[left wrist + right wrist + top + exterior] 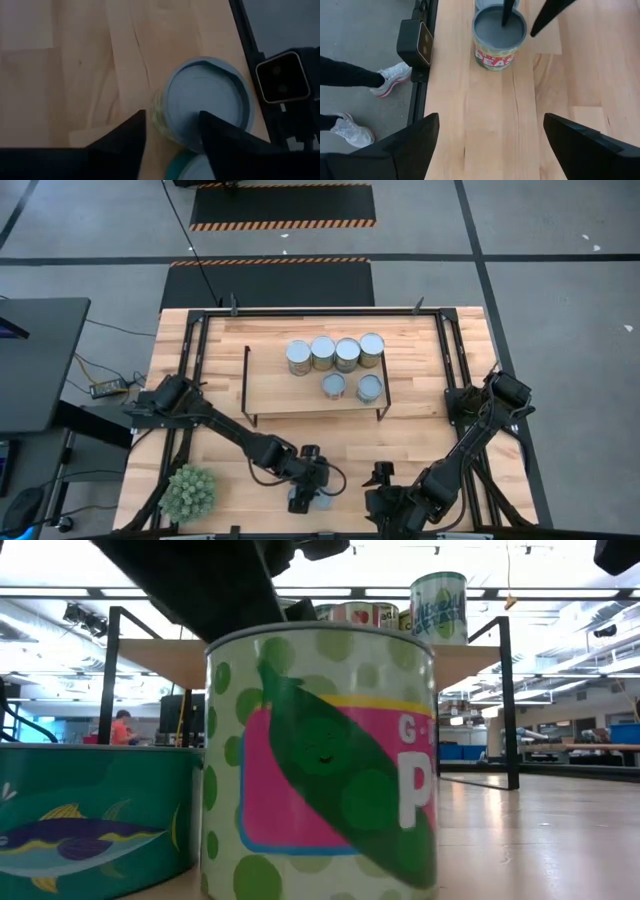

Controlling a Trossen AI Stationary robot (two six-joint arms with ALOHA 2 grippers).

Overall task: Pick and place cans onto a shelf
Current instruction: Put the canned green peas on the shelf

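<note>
Two cans stand on their bases at the table's near edge: a pea can [207, 100] [499, 37] [320, 760] with a bluish-grey top, and a teal can [90, 815] [182, 170] touching it. My left gripper [172, 115] [311, 485] slants down over them, open. One finger is over the pea can's top and the other is beside its wall. The shelf [280, 395] holds several cans [335, 353]. My right gripper [491, 120] [381, 478] hangs open over bare table, to the right of the pea can. My left gripper may or may not touch the pea can: I cannot tell. Its fingers [505, 20] come slanting down from the far side over the can's top, and the can stands upright on the table.
A spiky green plant ball [189, 491] sits at the near left corner. A small camera box [415, 42] is fixed at the table's near edge beside the two cans. A person's shoes [390, 77] show on the floor beyond that edge. Bare wood lies between the shelf and the grippers.
</note>
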